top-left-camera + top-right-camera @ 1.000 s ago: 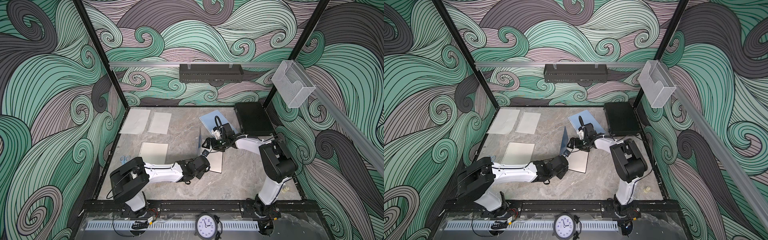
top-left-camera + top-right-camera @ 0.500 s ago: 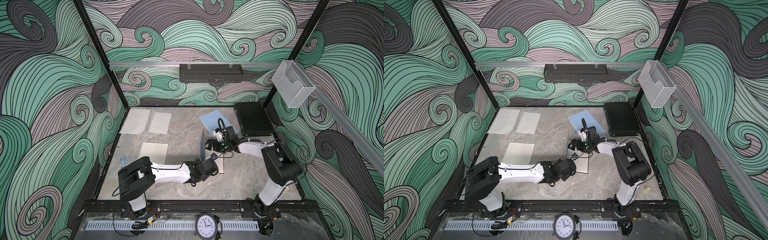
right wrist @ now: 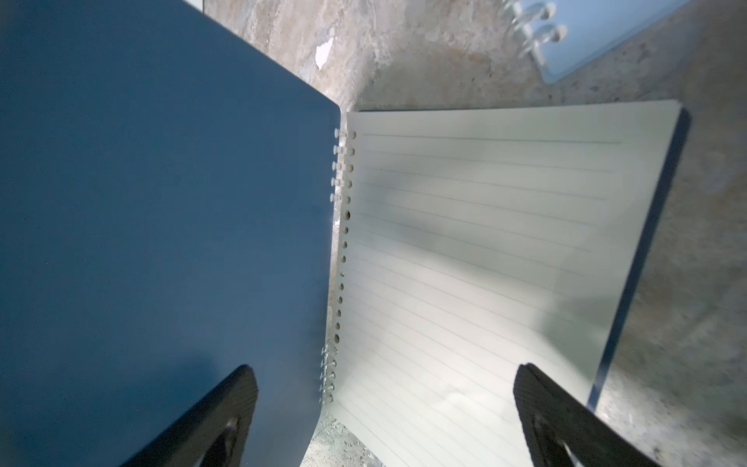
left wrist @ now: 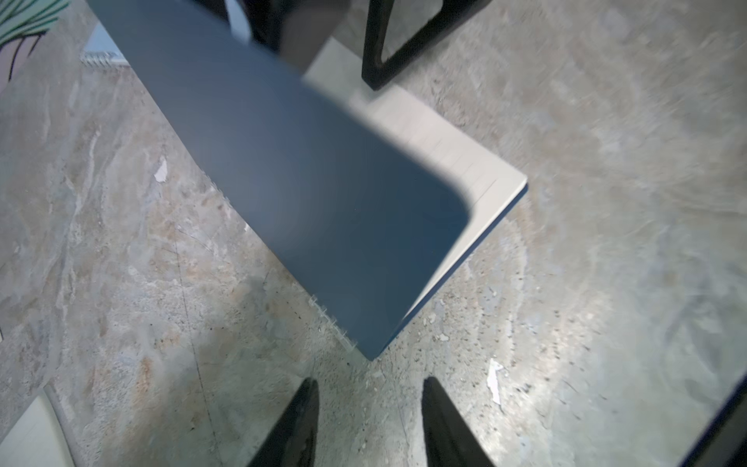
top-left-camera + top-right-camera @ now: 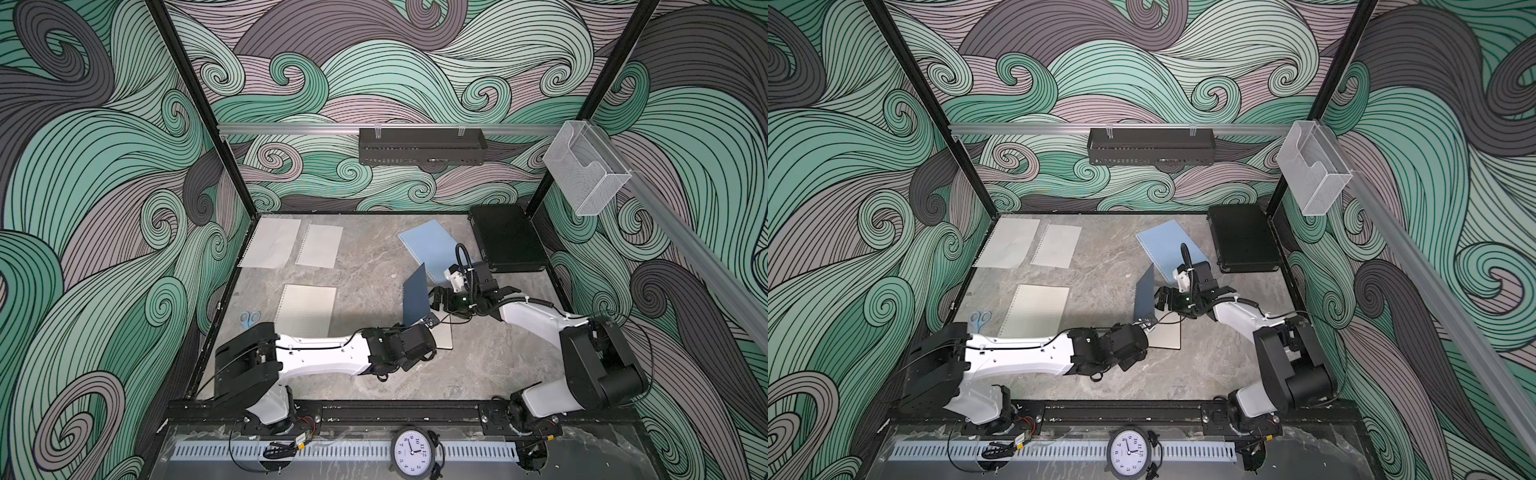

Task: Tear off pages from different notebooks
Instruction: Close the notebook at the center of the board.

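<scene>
jaws of the left gripper (image 4: 370, 384) parted and empty, just short of the navy notebook's (image 5: 415, 297) spiral corner. cover propped upright, lined top page (image 3: 485, 242) bared flat. at the navy notebook's far end, right gripper (image 3: 384, 368) spread wide over that page, holding nothing. thin, limp, easily crumpled paper; probably best pinched at the free edge and peeled off the rings. farther beyond, light blue notebook (image 5: 432, 249); well aside, loose pages (image 5: 272, 243).
</scene>
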